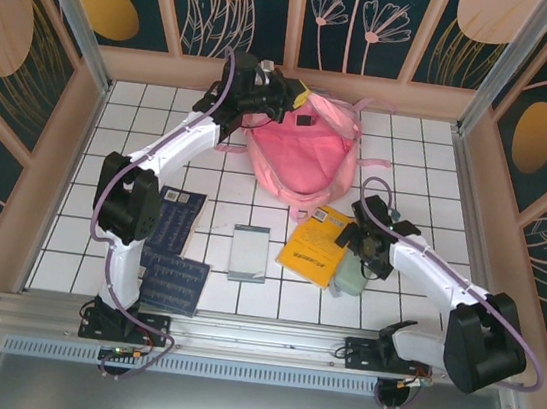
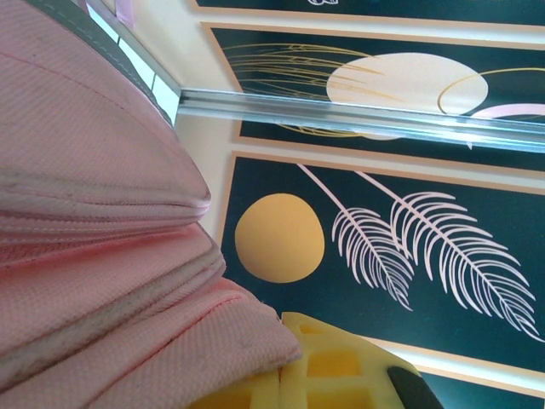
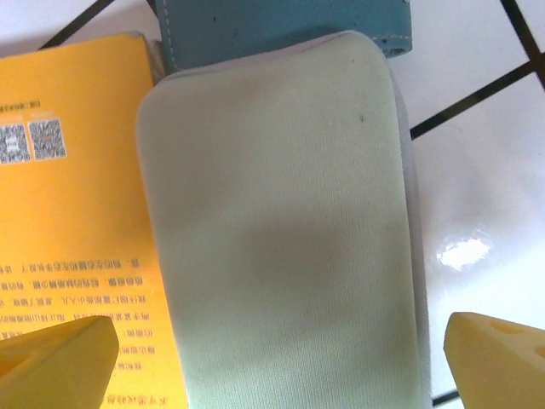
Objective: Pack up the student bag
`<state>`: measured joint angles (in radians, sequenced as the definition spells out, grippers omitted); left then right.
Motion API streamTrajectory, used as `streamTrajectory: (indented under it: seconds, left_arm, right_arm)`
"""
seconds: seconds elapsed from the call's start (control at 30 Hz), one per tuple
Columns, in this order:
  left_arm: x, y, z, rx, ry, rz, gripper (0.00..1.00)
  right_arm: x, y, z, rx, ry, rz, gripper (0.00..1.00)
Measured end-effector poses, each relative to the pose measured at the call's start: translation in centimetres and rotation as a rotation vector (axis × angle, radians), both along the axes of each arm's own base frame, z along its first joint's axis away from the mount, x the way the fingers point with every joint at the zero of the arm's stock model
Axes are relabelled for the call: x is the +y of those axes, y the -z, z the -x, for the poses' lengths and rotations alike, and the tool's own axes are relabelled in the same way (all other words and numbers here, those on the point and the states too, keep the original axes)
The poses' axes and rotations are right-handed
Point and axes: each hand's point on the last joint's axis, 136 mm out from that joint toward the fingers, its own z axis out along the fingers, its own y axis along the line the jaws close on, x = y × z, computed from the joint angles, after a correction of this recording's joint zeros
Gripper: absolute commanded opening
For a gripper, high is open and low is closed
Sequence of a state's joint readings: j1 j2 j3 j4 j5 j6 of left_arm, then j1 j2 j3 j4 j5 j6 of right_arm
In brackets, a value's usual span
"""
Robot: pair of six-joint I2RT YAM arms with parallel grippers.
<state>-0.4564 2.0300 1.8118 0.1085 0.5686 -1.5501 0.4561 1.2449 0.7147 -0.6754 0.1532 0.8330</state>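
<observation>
Overhead view of a white-tiled tabletop [image 1: 430, 165]. The student bag [image 1: 298, 157], big and pink, lies at 12 o'clock w/ its mouth open toward the centre. Only pink lining shows inside, no items that I can make out. The left end effector [image 1: 290, 98] is clamped shut on the bag's rim fabric at the far edge, holding the mouth up. The right end effector [image 3: 281, 362] hangs wide open at approx 4 o'clock, its yellow fingertips either side of a pale green pouch [image 3: 281, 230]. A yellow book [image 3: 77, 213] lies touching the pouch at its 9 o'clock, and a teal item [image 3: 281, 25] at its 12 o'clock. Unpacked: a grey notebook [image 1: 249, 254] at 6 o'clock and dark blue books [image 1: 174, 252] at 8 o'clock. Risks, as I judge: one fingertip sits over the book, so closing may catch the book's edge instead of the pouch. The soft pouch may bunch or slip. If the rim fabric slides out of the left clamp, the mouth would sag shut.
</observation>
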Motion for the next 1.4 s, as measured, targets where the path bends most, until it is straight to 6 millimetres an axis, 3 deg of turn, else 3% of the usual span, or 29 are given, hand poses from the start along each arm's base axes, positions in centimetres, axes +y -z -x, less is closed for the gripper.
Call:
streamTrajectory:
  seconds: [0.27, 0.47, 0.63, 0.77, 0.97, 1.07, 1.17, 1.4]
  left_arm:
    - [0.0, 0.2, 0.0, 0.003, 0.0, -0.001, 0.0]
    - [0.0, 0.4, 0.1, 0.004, 0.004, -0.001, 0.0]
    - [-0.1, 0.7, 0.2, 0.009, 0.009, -0.002, 0.0]
    - [0.0, 0.6, 0.2, 0.007, 0.01, -0.001, 0.0]
    - [0.2, 0.7, 0.1, 0.009, 0.006, -0.001, 0.0]
    - [0.2, 0.6, 0.1, 0.007, 0.005, -0.001, 0.0]
    - [0.3, 0.5, 0.1, 0.008, 0.005, 0.0, 0.0]
    - [0.4, -2.5, -0.5, -0.021, -0.015, 0.013, 0.0]
  right_arm:
    - [-0.1, -1.0, 2.0, -0.007, -0.035, -0.007, 0.99]
    - [0.0, 1.3, 3.6, 0.053, -0.045, -0.028, 0.99]
    - [0.6, 2.5, 3.4, 0.063, -0.052, -0.048, 0.98]
    - [0.7, 3.8, 3.5, 0.074, -0.046, -0.054, 0.9]
    - [0.6, 3.2, 3.3, 0.044, -0.042, -0.044, 0.77]
    - [-0.1, 1.4, 3.3, 0.009, -0.023, -0.018, 0.75]
    - [0.3, -2.2, 2.0, -0.082, -0.03, -0.029, 0.71]
    - [6.5, -12.7, -1.6, -0.355, -0.267, -0.211, 0.65]
